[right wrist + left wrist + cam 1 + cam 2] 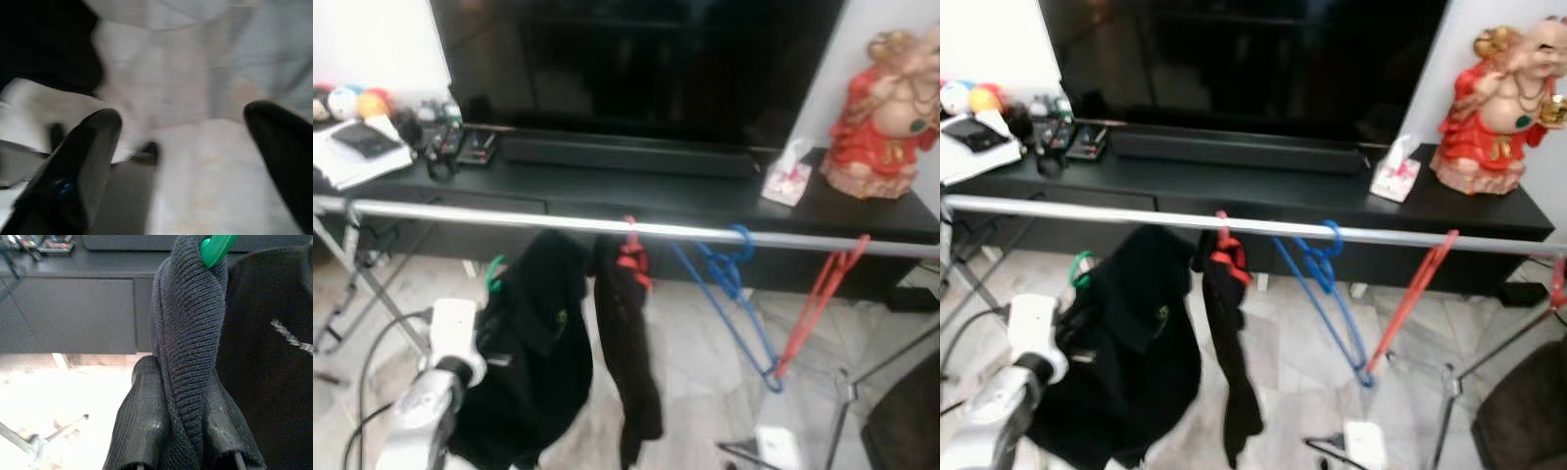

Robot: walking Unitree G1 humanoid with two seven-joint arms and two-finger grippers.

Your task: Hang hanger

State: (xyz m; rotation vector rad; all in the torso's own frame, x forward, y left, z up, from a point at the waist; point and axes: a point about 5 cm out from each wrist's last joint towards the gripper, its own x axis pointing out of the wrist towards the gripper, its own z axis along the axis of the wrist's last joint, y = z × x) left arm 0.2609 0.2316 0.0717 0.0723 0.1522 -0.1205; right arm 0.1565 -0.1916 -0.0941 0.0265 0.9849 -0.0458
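My left gripper (183, 377) is shut on dark knitted cloth (188, 323) of a black garment (538, 343) that hangs on a green hanger (215, 247). My left arm (440, 367) holds the garment low at the left, below the silver rail (509, 217); the green hook (494, 274) is under the rail and not on it. On the rail hang a red hanger with a black garment (626, 323), blue hangers (729, 279) and an orange-red hanger (822, 294). My right gripper (183, 117) is open above pale floor, holding nothing.
Behind the rail stands a black TV cabinet (607, 186) with a large TV (636, 59), a red statue (881, 108), a tissue box (788, 176) and clutter (372, 137) at the left. Rack legs (362, 284) slant down at both ends. A white object (778, 446) lies on the floor.
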